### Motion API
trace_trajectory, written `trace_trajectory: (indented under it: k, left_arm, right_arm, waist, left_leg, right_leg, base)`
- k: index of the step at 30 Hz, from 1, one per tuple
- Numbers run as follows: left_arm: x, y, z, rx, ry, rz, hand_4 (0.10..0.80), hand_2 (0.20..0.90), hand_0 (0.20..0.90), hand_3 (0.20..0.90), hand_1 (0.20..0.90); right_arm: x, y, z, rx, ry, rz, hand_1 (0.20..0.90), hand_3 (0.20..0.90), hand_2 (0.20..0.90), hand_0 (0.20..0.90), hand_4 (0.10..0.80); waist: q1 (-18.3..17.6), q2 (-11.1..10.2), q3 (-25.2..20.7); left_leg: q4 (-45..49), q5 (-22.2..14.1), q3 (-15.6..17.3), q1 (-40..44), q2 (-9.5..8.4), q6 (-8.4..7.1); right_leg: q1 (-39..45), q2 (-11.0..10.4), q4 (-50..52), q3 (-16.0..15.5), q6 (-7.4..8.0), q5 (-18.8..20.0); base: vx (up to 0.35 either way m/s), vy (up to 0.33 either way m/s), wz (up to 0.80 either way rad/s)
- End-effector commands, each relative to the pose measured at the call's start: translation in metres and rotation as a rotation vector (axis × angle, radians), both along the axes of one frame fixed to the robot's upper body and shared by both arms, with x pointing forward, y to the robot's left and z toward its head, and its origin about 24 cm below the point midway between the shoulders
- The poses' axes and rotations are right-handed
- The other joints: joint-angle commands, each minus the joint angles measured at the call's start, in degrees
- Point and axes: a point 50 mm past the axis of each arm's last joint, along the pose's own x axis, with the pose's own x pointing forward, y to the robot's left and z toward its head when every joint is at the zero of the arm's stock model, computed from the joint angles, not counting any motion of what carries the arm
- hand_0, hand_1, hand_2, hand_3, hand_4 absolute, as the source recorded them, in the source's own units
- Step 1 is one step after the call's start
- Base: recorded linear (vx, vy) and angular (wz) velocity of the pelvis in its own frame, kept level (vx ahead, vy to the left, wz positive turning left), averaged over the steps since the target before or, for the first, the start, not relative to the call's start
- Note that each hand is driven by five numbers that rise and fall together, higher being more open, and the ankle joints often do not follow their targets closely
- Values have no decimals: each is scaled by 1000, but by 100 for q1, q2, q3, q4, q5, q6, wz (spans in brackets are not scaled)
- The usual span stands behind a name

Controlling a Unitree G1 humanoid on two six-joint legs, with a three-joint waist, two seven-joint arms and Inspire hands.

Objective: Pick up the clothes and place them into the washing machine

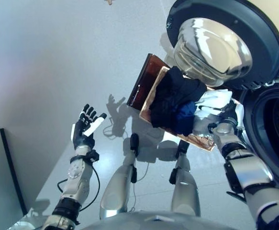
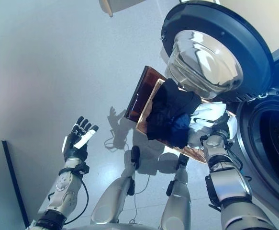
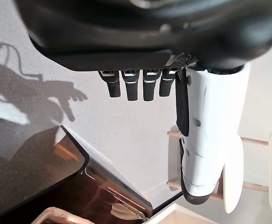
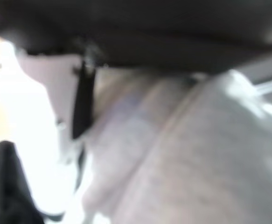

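Note:
A wicker basket point(image 1: 152, 101) sits on a dark brown stand before the washing machine, heaped with dark clothes point(image 1: 173, 98) and a blue piece point(image 1: 184, 116). A white cloth point(image 1: 215, 99) lies at the basket's side nearest the machine. My right hand point(image 1: 229, 120) is at that white cloth, against the basket's rim; its fingers are hidden in the fabric. The right wrist view is a blur of white cloth point(image 4: 14, 116) and grey fabric point(image 4: 173, 154). My left hand point(image 1: 85, 127) is raised well to the left of the basket, fingers straight, holding nothing.
The washing machine's round door point(image 1: 216, 43) stands swung open above the basket, and the dark drum opening point(image 1: 278, 127) is at the right edge. The dark brown stand shows under the basket's far side. A grey panel point(image 1: 0, 177) stands at lower left.

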Motion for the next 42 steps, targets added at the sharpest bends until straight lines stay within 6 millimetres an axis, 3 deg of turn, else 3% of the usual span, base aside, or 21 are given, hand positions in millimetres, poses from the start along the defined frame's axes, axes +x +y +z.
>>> trace_trajectory:
  k: [1, 10, 11, 12, 13, 21, 31, 36, 42]
  left_arm:
    - [8, 4, 40, 41, -212, -29, 800, 900, 900, 900, 900]
    - [11, 4, 44, 52, -223, -58, 800, 900, 900, 900, 900]
    - [12, 5, 45, 53, -227, -54, 800, 900, 900, 900, 900]
    - [12, 5, 45, 53, -228, -54, 800, 900, 900, 900, 900]
    - [14, 6, 46, 46, -233, -42, 800, 900, 900, 900, 900]
    - [18, 4, 51, 37, -256, -39, 800, 900, 900, 900, 900]
    - [16, 9, 40, 32, -214, -4, 800, 900, 900, 900, 900]
    - [11, 14, 23, 8, -146, 38, 800, 900, 900, 900, 900]
    - [10, 23, 18, 21, -120, 78, 800, 900, 900, 900, 900]
  right_arm:
    - [34, 20, 42, -111, -55, 173, 900, 900, 900, 900, 800]
    - [30, 10, 37, -295, 154, 270, 900, 900, 900, 900, 800]
    - [31, 10, 39, -300, 152, 276, 831, 831, 831, 831, 751]
    - [31, 10, 39, -300, 151, 276, 716, 716, 716, 716, 669]
    - [32, 11, 41, -296, 138, 290, 200, 200, 200, 200, 300]
    - [34, 10, 46, -277, 99, 281, 200, 200, 200, 200, 300]
    - [31, 10, 41, -206, 56, 244, 200, 200, 200, 200, 300]
    - [9, -11, 22, -24, -24, 72, 200, 200, 200, 200, 300]
    - [-9, -23, 11, 144, -181, -50, 200, 200, 200, 200, 300]
  waist:
    - [234, 63, -21]
    - [262, 83, 23]
    - [257, 83, 32]
    - [257, 83, 32]
    - [240, 82, 45]
    - [217, 81, 50]
    - [189, 52, -78]
    - [62, 32, -236]
    - [-107, -19, -312]
  left_leg:
    - [49, -136, -184, 76, 22, -409]
    - [58, -113, -234, 8, 21, -390]
    - [61, -114, -228, 1, 16, -389]
    - [61, -114, -227, 1, 16, -389]
    - [59, -110, -229, -12, 16, -387]
    - [39, -88, -215, -46, 26, -398]
    - [36, -136, -196, 153, -2, -401]
    - [21, -242, -156, 546, -33, -385]
    - [-6, -293, -75, 739, -68, -376]
  right_leg:
    - [-362, -306, 938, 251, 221, -246]
    - [-489, -286, 998, 323, 192, -287]
    - [-507, -284, 1001, 337, 190, -287]
    - [-508, -284, 1002, 338, 190, -287]
    - [-551, -273, 1006, 369, 189, -280]
    - [-619, -259, 988, 414, 195, -269]
    - [-451, -273, 986, 467, 189, -300]
    - [-93, -328, 949, 546, 209, -321]
    - [33, -326, 932, 638, 219, -332]
  base:
    - [0, 0, 0]
    - [-3, 4, -2]
    - [-8, 9, -5]
    - [-15, 11, -10]
    - [-17, 10, -9]
    - [-12, 2, -4]
    - [5, 4, -2]
    - [31, 18, -8]
    - [32, 17, -14]
